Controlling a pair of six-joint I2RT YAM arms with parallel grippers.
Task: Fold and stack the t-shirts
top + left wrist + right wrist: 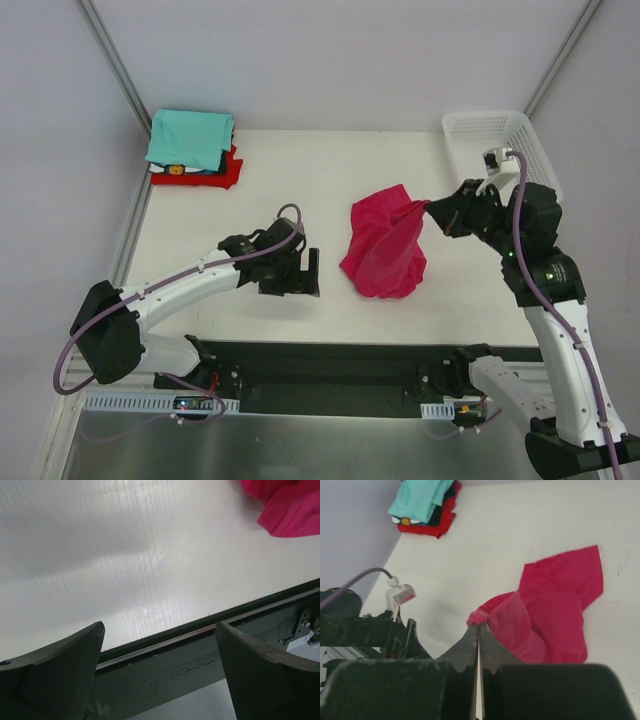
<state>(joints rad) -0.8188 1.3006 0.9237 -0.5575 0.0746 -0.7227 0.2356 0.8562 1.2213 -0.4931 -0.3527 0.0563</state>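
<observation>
**Top view.** The magenta t-shirt [385, 248] is seen crumpled on the table [300, 180], right of centre. One edge is drawn up to the right gripper [433, 208], whose jaws are pressed together on that edge. The left gripper [300, 272] is held just left of the heap, apart from it, with its jaws spread and nothing between them. The folded stack [192, 148], teal on top and red at the bottom, is set at the far left corner, well apart. A white mesh basket [500, 135] stands at the far right, behind the right arm.

The step in hand is judged to be the spreading of the shirt. A second edge or corner is best taken by the left gripper, so that the cloth can be drawn flat between the two before any fold is made.

**Left wrist.** The spread fingers [65, 670] are shown empty, over the dark rail [200, 640] at the table's near edge. Only a corner of the magenta cloth is seen, at the upper right. A reach towards that corner would be needed.

**Right wrist.** A small pucker of cloth is pinched at the fingertips [465, 652], and the rest lies bunched below. So thin a hold may slip, and a slow, even pull is advised. The left arm [370, 630] is seen close by, and a collision should be avoided.
</observation>
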